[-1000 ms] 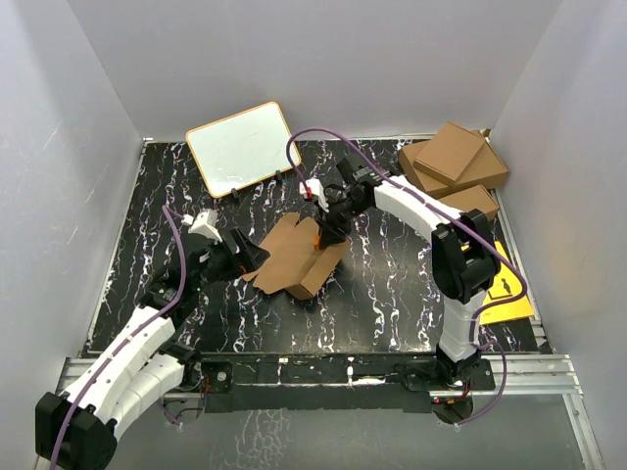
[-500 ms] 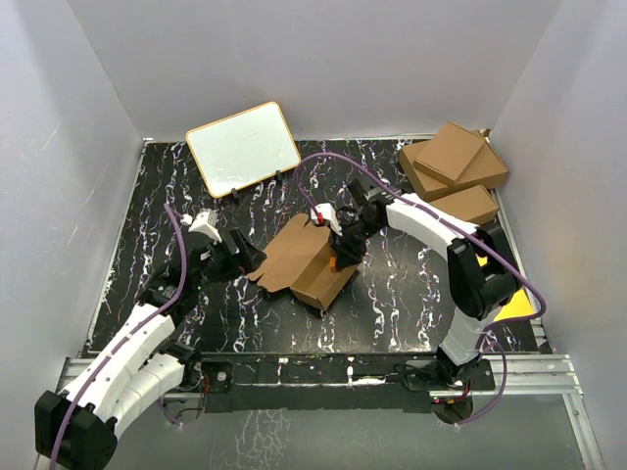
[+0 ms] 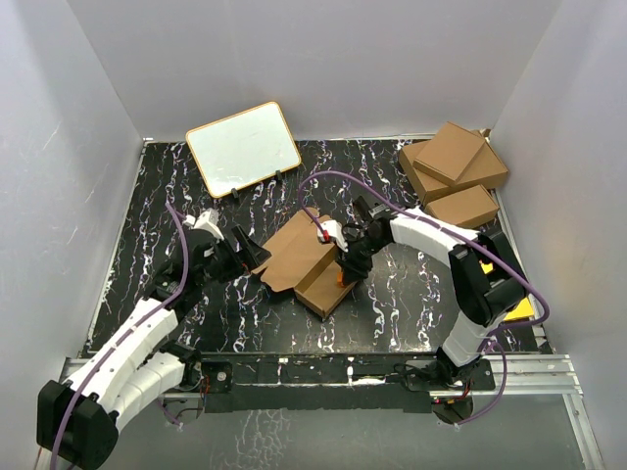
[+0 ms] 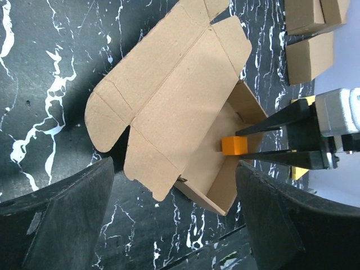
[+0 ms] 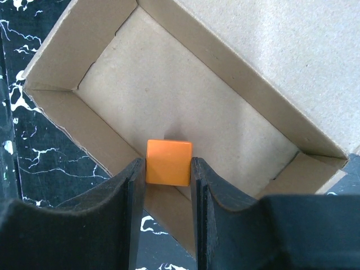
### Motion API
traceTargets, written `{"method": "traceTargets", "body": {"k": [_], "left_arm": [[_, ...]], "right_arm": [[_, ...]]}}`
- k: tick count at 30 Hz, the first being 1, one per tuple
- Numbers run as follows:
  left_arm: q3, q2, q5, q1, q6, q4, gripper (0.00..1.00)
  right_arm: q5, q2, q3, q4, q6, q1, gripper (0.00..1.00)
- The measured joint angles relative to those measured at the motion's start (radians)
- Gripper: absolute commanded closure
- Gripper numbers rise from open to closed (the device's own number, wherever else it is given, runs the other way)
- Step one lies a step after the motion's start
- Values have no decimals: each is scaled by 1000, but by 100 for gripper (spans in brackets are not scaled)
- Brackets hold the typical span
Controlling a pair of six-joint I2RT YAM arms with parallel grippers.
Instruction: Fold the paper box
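Top view: paper box (image 3: pixel 309 264) sits mid-bench (image 3: pixel 196 196), part-folded, long axis diagonal from near-left to far-right. Open tray on the near-right side, mouth up. Lid panel w/ tabbed flaps lies open along its far-left side. Plain brown cardboard, matte, crease lines showing. Bench is black w/ white marble veins. Left gripper (image 3: pixel 255 258) is just beside the box's left flap edge, jaws wide apart, nothing held. Right gripper (image 3: pixel 343 274) points down at the tray's near-right wall, clamped on a small orange cube (image 3: pixel 339 279). White board (image 3: pixel 243 147) w/ wood-tone rim at far left; three bigger brown cartons (image 3: pixel 453 166) stacked in the far-right corner. Left wrist view: lid panel w/ rounded tabs nearest the cam, tray beyond. Cube is inside the tray mouth by a long wall, between the right gripper's thin black jaws. A flap tip lies between the left gripper's dark jaws, no contact seen. Right wrist view: straight down into a rectangular tray w/ pale floor and four upright walls. Cube is smooth and square-faced, pinched on both sides, at one long wall's inner edge. Can't tell if it touches the floor.
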Motion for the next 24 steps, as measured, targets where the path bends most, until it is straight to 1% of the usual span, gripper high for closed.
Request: {"method": "traceTargets", "body": {"k": [8, 18, 22, 24], "left_arm": [[-35, 3, 22, 0, -77, 51, 14], [-35, 33, 32, 0, -96, 56, 16], [-35, 53, 35, 0, -95, 50, 18], [-35, 57, 35, 0, -96, 48, 21]], "right_arm": [[7, -8, -48, 50, 3, 0, 58], [-13, -27, -71, 83, 18, 0, 44], [-49, -39, -71, 85, 35, -2, 43], [-77, -40, -67, 81, 40, -5, 43]]}}
